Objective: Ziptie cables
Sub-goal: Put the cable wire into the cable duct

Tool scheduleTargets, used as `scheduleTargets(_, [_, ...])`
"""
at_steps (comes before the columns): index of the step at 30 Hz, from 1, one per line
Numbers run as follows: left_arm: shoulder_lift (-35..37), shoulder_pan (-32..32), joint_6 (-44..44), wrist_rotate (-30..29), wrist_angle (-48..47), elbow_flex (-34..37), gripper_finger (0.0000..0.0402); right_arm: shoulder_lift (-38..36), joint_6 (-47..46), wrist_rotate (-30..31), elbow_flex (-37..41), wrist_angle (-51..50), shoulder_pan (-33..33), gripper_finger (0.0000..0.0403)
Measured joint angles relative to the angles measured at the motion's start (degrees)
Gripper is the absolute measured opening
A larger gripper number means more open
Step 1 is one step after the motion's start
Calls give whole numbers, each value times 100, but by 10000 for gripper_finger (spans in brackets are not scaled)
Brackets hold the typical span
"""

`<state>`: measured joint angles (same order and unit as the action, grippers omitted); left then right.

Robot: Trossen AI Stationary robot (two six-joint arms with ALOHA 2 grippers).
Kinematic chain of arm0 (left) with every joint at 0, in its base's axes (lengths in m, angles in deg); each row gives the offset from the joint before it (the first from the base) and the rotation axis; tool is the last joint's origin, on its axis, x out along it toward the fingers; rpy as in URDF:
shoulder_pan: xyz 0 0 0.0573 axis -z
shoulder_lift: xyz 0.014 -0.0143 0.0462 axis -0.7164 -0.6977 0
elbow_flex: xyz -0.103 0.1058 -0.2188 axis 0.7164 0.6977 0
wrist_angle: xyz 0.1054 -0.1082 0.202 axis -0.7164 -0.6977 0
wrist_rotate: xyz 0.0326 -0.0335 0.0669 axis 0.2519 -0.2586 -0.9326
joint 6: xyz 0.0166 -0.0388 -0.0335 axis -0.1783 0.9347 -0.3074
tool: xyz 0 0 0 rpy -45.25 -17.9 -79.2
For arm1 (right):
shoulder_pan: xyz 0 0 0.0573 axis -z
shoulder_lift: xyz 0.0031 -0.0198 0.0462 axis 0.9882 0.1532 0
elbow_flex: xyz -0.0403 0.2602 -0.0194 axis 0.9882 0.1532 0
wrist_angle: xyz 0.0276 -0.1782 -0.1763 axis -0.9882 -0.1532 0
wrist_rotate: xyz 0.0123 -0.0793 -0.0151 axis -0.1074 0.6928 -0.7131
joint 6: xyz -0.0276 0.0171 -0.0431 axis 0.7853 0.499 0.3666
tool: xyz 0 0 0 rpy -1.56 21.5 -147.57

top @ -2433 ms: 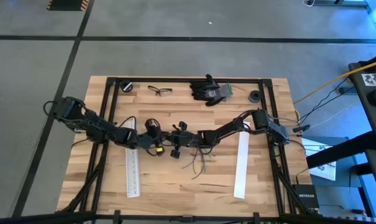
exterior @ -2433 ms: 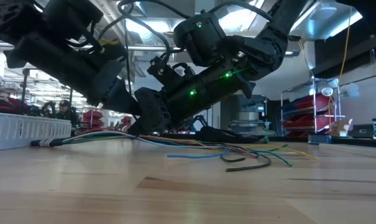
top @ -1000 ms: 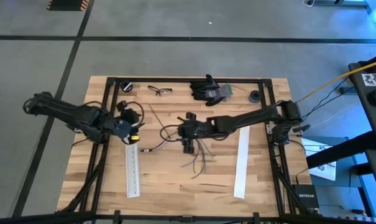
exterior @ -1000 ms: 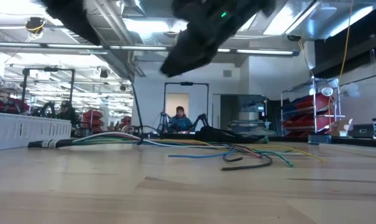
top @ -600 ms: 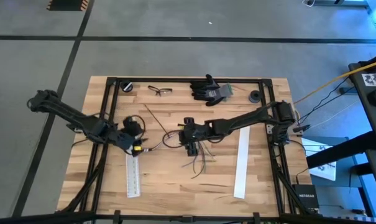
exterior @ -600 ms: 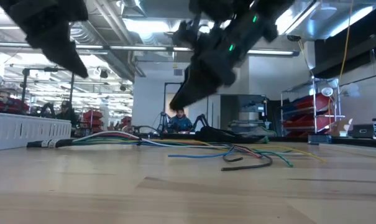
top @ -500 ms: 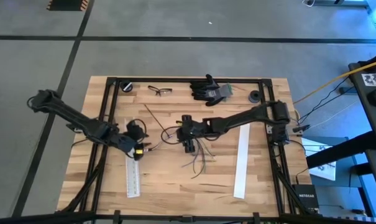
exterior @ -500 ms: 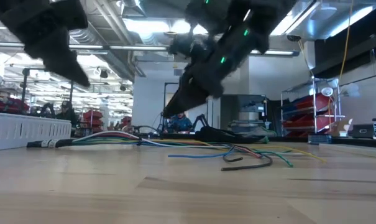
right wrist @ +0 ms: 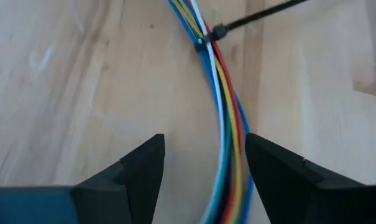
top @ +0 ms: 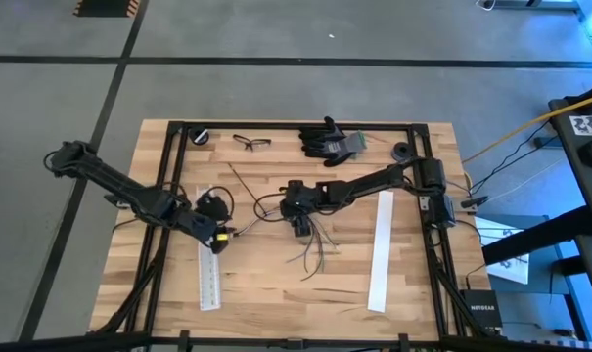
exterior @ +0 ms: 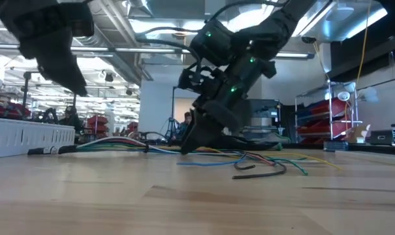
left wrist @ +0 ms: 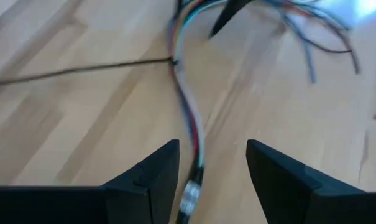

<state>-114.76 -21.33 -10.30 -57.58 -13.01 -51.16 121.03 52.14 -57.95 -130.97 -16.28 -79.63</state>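
Both my grippers, left (left wrist: 203,165) and right (right wrist: 203,165), hang open and empty, straddling the cables (right wrist: 222,124). One ziptie (right wrist: 214,31) already cinches them. Next I must pinch the bundle.

I saw the table (top: 276,293) evenly and brightly lit from overhead, with only soft shadows under the arms. In the low view, ceiling lights (exterior: 155,27) glared above a hazy room. The left wrist view was motion-blurred; the cables (left wrist: 189,118) smeared across it.

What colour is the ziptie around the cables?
Black ziptie, clearest in the right wrist view.
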Motion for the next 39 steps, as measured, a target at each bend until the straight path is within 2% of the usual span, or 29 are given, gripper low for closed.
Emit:
scheduleTargets(4, [-6, 108, 1488, 56, -1246, -343, 172, -194, 146, 106, 2, -412, 12, 211])
scheduleTargets(7, [-30, 125, 2469, 178, -1594, -314, 172, -195, 17, 178, 2, -491, 35, 211])
scheduleTargets(11, [-151, 140, 3259, 233, -1816, -132, 172, -170, -404, 176, 2, -446, 35, 211])
scheduleTargets(16, [-426, 16, 3625, 259, -1444, 195, 172, -115, -580, 141, 2, -479, 33, 211])
scheduleTargets(20, [-725, -27, 3533, 275, -1128, 316, 172, -113, -401, 130, 2, -350, 31, 211])
scheduleTargets(26, [-1214, -26, 3313, 280, -433, 520, 172, 169, 199, -257, -2, 808, 35, 211])
scheduleTargets(33, [-1413, -16, 3265, 313, -341, 536, 157, 786, 325, -381, -3, 2259, 56, 211])
scheduleTargets(39, [-1408, -22, 3141, 295, -251, 536, 153, 1320, 136, -1450, -43, 3118, 145, 203])
